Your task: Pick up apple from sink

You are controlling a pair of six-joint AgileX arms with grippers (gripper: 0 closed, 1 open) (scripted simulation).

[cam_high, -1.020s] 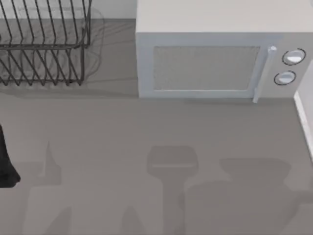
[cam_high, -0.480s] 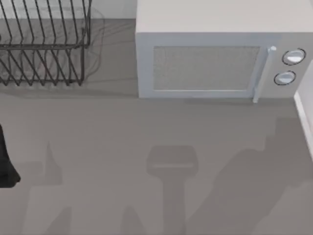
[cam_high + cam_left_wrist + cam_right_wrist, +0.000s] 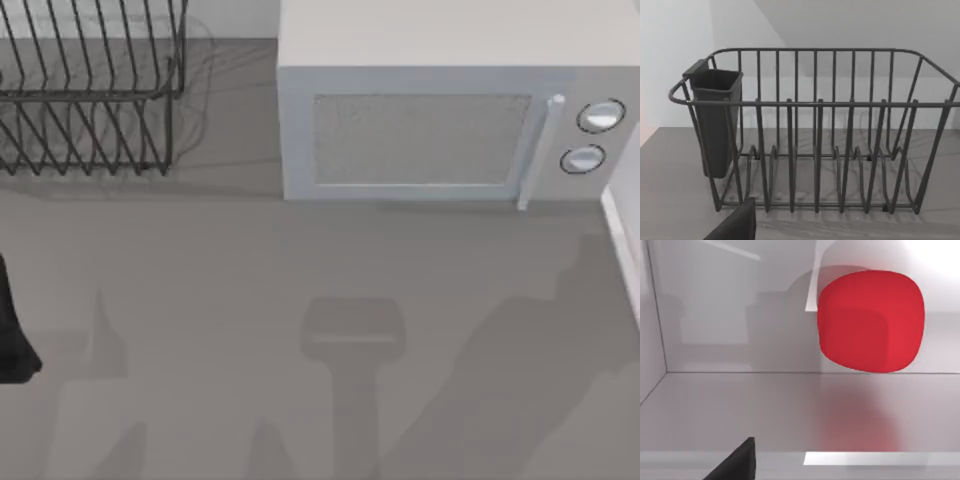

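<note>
**Apple sighted on the sink floor**

Facing the right wrist camera, the apple (image 3: 871, 321), a bright red rounded blob, is seen on the pale floor of the sink (image 3: 715, 315), beside the glossy sink wall, where a faint red reflection is cast. One dark finger (image 3: 735, 462) of the right pincer is seen at the frame's edge, apart from the apple; whether that pincer is open or closed cannot be told.

From above, the microwave (image 3: 440, 120) is seen at the back of the grey worktop (image 3: 250, 280), with the wire dish rack (image 3: 85, 90) to its left. A dark part of the left arm (image 3: 12, 330) is noted in front of the rack. The rack carries a dark cutlery cup (image 3: 715, 120) on one end.
</note>
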